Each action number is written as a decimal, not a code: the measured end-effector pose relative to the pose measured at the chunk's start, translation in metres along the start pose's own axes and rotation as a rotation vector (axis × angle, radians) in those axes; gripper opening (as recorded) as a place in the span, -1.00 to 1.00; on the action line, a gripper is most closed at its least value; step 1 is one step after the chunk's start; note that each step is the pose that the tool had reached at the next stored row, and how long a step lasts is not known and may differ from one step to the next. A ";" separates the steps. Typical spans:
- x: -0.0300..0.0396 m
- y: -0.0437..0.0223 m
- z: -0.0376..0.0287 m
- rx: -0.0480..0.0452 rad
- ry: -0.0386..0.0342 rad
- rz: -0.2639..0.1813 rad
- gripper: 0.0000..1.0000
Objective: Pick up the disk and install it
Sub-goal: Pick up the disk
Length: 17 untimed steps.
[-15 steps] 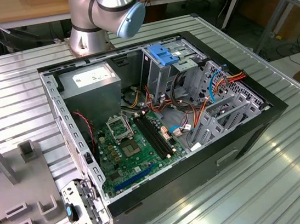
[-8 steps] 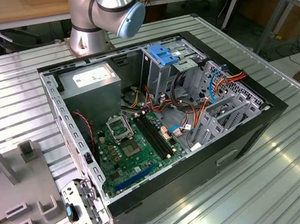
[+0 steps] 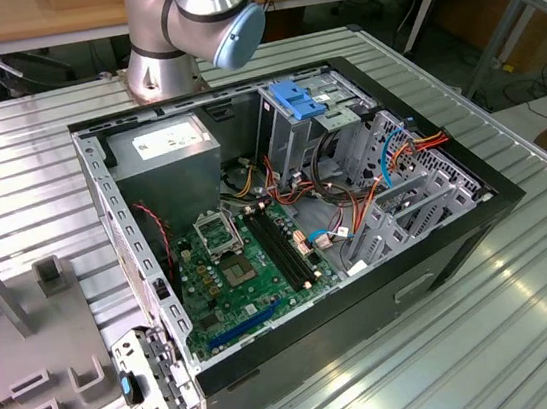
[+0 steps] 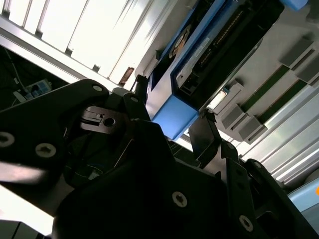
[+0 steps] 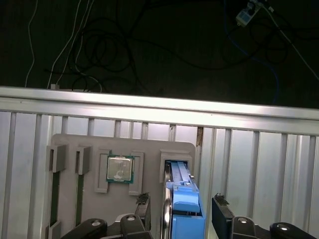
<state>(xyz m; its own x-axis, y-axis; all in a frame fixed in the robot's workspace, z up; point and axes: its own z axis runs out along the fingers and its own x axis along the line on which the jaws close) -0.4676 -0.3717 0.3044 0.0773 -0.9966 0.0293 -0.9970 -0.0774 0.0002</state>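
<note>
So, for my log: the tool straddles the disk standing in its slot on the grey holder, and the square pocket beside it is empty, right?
Not empty: in the first wrist view the square pocket holds a processor chip. The tool does straddle the disk in its slot on the grey holder.

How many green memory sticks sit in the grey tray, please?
2: one stick in the tray's outermost slot, the other in the next, beside the processor chip; others may be hidden.
</note>
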 end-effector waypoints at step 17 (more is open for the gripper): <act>0.0000 0.0000 0.0003 0.0000 0.0000 0.000 -0.09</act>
<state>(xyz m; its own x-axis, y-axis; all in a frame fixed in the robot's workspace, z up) -0.4676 -0.3717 0.3041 0.0773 -0.9966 0.0293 -0.9970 -0.0773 0.0001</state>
